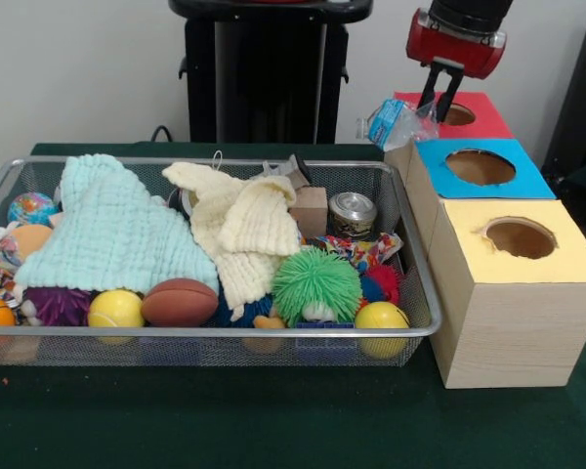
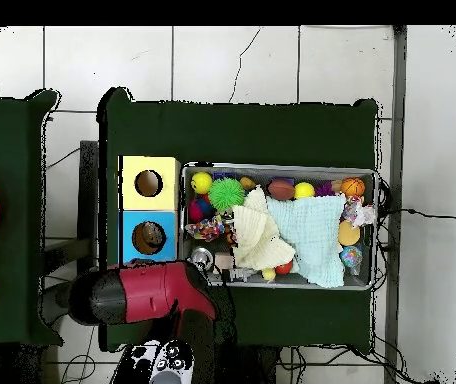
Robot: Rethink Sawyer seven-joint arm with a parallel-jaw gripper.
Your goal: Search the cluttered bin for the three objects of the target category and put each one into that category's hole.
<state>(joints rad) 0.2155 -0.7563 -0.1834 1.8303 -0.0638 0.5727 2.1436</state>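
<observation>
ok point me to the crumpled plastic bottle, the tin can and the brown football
crumpled plastic bottle [image 1: 398, 122]: front view, on its blue label.
tin can [image 1: 353, 214]: front view, on its side wall below the lid.
brown football [image 1: 180, 302]: front view, middle of its side.

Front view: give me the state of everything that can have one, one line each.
gripper: shut on crumpled bottle, above red box
bottle: crushed, held in the air, not yet in a hole
red box: hole partly hidden behind the gripper
blue box: hole open, contents not visible
yellow box: hole open, looks empty
bin: full of clutter
green cloth: spread over toys
cream cloth: crumpled, draped
can: upright
</observation>
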